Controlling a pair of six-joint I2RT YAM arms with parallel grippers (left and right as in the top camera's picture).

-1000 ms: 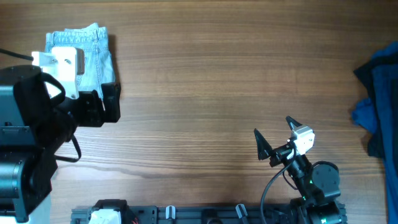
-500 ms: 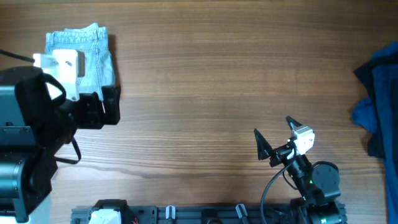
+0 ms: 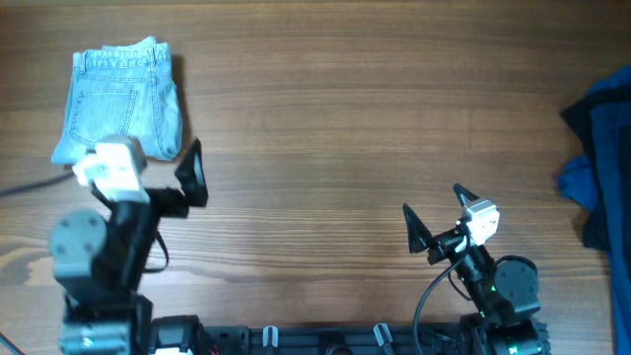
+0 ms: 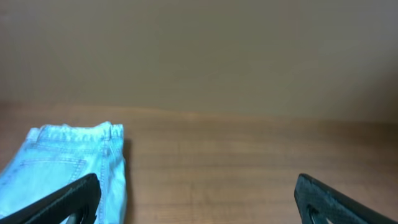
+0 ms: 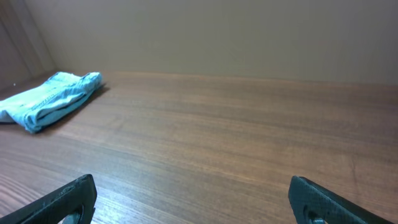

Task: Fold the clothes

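Overhead view first: the denim shorts (image 3: 120, 99) are found in the far-left corner of the table (image 3: 315, 118), laid flat and apparently doubled over already, one leg on the other, with a back pocket facing up. The waistband is pointed away from the robot and the cuffed hems are turned toward it, so the long axis is laid front-to-back, tipped just a touch since the hem end is splayed out to the left. The left gripper (image 4: 199, 205) is moving high above the table on the near side of the hems, jaws spread wide and nothing held. The right gripper (image 3: 434, 200) is also spread wide and empty, well apart from the shorts on the right half, and the dark blue fabric pile (image 3: 601, 168) is left alone at the right edge. What could go wrong, honestly: if another fold is wanted, only the top layer could get pinched at the hem, and the existing fold would be peeled open instead of carried over. Denim this stiff can also be expected to spring back if it's let go before being pressed down. And if the left claw comes down near the hem, the cloth could get shoved and bunched by a low push forward rather than lifted
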